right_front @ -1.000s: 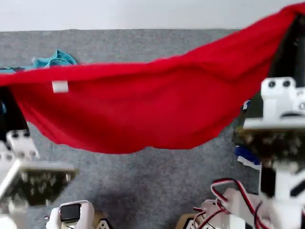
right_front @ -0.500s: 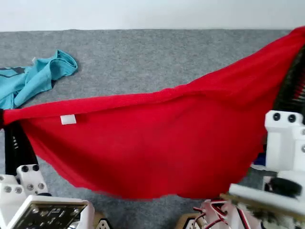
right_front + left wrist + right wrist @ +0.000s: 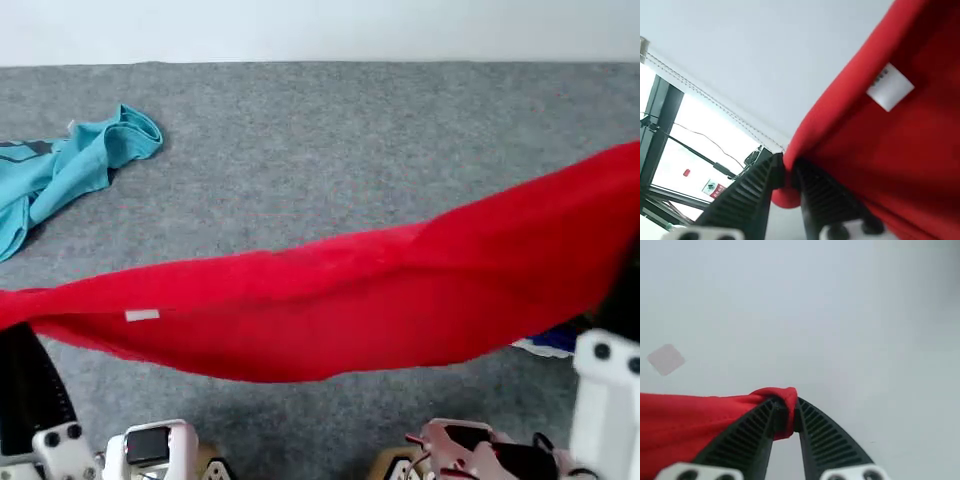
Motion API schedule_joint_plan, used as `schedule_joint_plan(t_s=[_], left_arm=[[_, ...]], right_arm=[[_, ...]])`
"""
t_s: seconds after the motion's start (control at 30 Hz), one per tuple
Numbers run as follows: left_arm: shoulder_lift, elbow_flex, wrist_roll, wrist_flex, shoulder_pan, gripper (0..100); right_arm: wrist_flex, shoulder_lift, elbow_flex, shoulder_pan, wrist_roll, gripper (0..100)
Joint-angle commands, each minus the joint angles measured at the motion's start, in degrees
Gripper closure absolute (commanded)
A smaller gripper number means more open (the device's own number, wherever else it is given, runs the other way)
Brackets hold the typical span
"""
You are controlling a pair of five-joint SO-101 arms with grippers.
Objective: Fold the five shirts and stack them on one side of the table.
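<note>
Aloft, the red shirt [image 3: 400,300] hung stretched over the tabletop [image 3: 350,150], its ends pinched in the left fingers [image 3: 747,197] and right fingers [image 3: 742,440].

The red shirt [image 3: 400,300] is soft matt cloth; the grey table [image 3: 350,130] looks rough, felt-like.

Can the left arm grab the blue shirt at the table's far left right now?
Probably not yet: the left gripper is shut on an edge of the red shirt, which stretches across to the right gripper. The blue shirt itself lies uncovered.
</note>
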Motion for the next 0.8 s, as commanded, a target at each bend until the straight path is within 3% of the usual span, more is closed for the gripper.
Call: schedule_joint_plan(t_s=[0.0,0.33,0.63,0.77], left_arm=[[0.0,-0.5,-0.7,1.1,-0.4,100],[-0.4,9.9,-0.7,1.1,-0.4,100],[-0.4,33.5,-4.4,0.6,-0.4,100],[-0.4,44.1,-5.9,-7.7,-0.4,100]], right_arm=[[-0.5,0.1,0.8,0.7,0.6,98.8],[10.9,1.6,4.3,0.4,0.5,98.8],[15.1,4.6,19.6,0.3,-3.2,98.8],[15.0,7.1,26.6,0.3,-4.3,98.8]])
